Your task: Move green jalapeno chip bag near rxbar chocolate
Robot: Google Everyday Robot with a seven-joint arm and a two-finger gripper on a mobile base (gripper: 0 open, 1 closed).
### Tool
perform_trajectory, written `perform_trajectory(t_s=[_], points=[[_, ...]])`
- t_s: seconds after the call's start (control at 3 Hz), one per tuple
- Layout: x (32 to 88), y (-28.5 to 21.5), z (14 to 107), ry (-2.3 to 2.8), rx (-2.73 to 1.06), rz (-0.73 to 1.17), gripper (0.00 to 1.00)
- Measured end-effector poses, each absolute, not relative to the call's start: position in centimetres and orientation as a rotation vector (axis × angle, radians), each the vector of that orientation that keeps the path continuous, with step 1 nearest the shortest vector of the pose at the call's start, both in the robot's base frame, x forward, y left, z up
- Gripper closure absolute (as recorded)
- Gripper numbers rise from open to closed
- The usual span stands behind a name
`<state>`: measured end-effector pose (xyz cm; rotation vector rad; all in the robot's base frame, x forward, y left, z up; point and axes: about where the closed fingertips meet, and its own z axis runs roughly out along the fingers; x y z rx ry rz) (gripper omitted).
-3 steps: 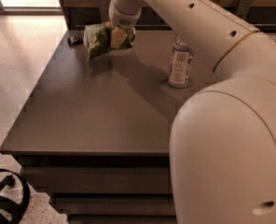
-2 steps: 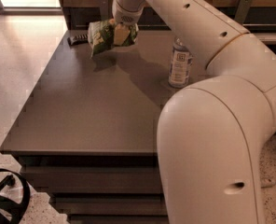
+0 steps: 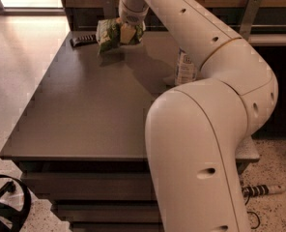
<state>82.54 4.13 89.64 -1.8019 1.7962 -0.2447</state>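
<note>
Carrying looks like the step in hand: the gripper (image 3: 125, 33) hangs over the far end of the table (image 3: 85, 110), jaws clamped on the green jalapeno chip bag (image 3: 108, 33), which seems lifted clear of its shadow. The rxbar chocolate (image 3: 83, 39) lies near the far left edge, just beside the bag — so most of the move appears done. What remains is probably lowering and letting go. The bottle (image 3: 184, 69) stands well apart to the right — contents not discernible; the bag appears sealed.
</note>
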Motion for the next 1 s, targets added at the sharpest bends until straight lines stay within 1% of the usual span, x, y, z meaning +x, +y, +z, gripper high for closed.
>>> perform_trajectory(t_s=[0.67, 1.0], points=[[86.2, 3.3, 89.0, 1.861, -1.707, -0.324, 1.0], [86.2, 3.4, 88.7, 1.861, -1.713, -0.318, 0.81]])
